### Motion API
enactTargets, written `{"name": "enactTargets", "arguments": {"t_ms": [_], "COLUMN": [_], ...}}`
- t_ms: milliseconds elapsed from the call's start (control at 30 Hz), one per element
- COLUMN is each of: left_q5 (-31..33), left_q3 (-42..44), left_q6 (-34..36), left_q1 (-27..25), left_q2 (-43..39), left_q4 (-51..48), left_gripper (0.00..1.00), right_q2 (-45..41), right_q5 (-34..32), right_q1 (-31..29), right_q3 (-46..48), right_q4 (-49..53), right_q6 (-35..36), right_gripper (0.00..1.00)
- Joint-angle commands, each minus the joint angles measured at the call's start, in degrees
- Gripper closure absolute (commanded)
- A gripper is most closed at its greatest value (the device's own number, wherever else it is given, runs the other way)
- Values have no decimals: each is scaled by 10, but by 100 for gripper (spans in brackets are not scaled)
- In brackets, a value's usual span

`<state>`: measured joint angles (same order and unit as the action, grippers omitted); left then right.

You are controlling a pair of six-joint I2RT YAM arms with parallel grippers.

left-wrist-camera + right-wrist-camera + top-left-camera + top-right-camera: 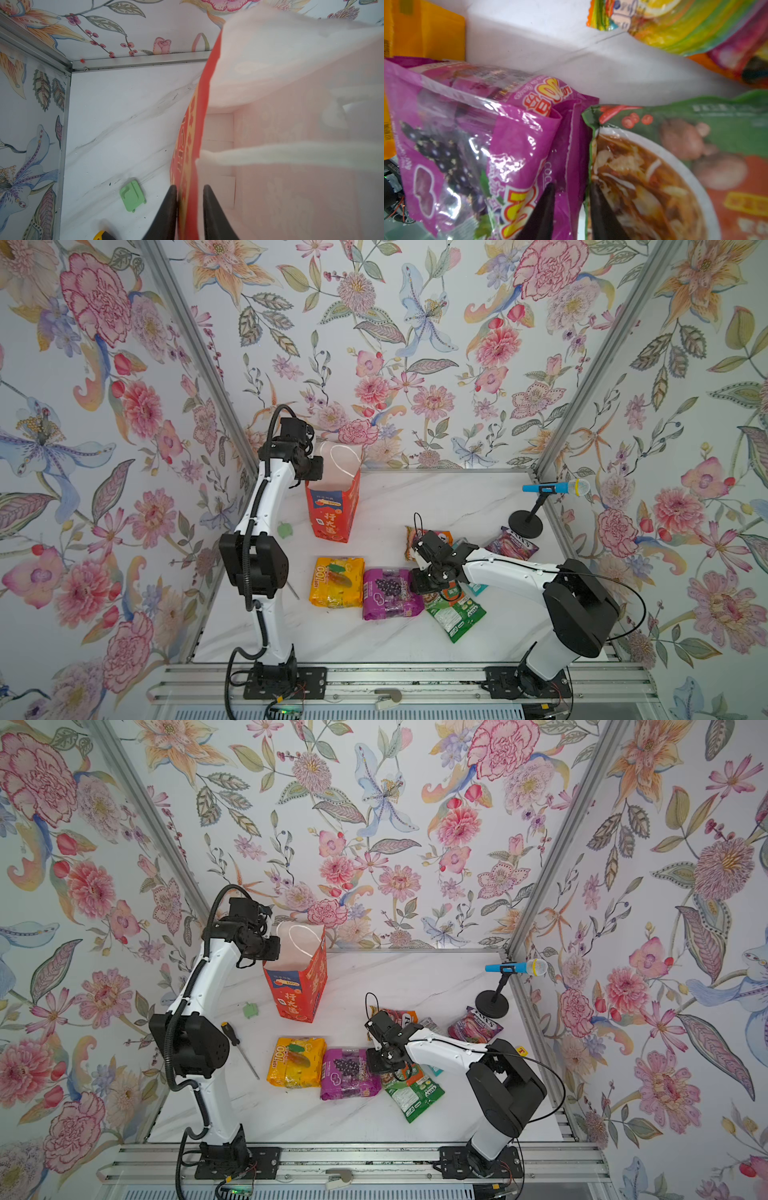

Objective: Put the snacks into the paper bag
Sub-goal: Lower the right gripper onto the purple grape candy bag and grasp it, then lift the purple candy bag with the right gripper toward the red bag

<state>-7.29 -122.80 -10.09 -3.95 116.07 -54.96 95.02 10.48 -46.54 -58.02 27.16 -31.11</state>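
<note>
So near the back-left corner of the white marble table [436, 497] the red-orange paper gift bag [332, 510] with white cord handles stands upright, mouth open; the left gripper [190, 187] has one black finger outside one wall and one inside, a narrow gap between them; can't tell if that's a real pinch or just straddling; my guess is its job is steadying the bag's mouth. Toward the front edge, mid-table, lies the glossy yellow-orange packet [336, 580], and just beside it the purple grape-printed plastic packet [388, 593]; the right gripper [572, 185] is down at that purple one's crimped end, fingers close together either side of the seal; can't tell if they're clamped yet. I'd call this the pick of the first snack; next it wants a firm pinch, a lift clear of the green noodle packet [675, 166] right alongside, then a carry across to the bag's mouth. Only the left wrist view looks down inside the bag; the white floor looks bare as far as it shows. Only a top view shows the whole black-and-yellow screwdriver [239, 1048] over by the left edge.
</note>
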Motion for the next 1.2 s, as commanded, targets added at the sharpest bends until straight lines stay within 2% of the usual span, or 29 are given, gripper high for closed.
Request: {"name": "enactTargets", "arguments": {"t_ms": [0,67,100,167,333,533,733,933,1167], "left_q5": [-8,-12,-16,-24,-37,-55,-84,-133,-159], "left_q3": [-6,8,14,22,41,65,80,96,98], "left_q6": [-1,-3,-5,-8,-14,-24,-37,-56,-63], "left_q1": [8,10,11,12,14,19,24,25,25], "left_q2": [7,-2,-6,-14,-26,-40,-56,-68,-72], "left_q4": [-18,-5,1,14,41,70,100,134,141], "left_gripper": [70,64,61,52,46,47,53,58,66], "right_q2": [16,15,11,-3,-54,-100,-119,-77,-13], "right_q5": [5,5,4,1,-3,-4,-16,-46,-32], "right_q1": [-1,0,2,5,8,8,11,21,51], "right_q3": [-16,-21,-24,-32,-74,-150,-259,-381,-514], "right_q4": [-8,-8,-8,-7,0,11,11,-14,-85], "right_q6": [4,6,7,9,15,19,38,82,86], "right_gripper": [86,98,100,100,100,100,100,100,100]}}
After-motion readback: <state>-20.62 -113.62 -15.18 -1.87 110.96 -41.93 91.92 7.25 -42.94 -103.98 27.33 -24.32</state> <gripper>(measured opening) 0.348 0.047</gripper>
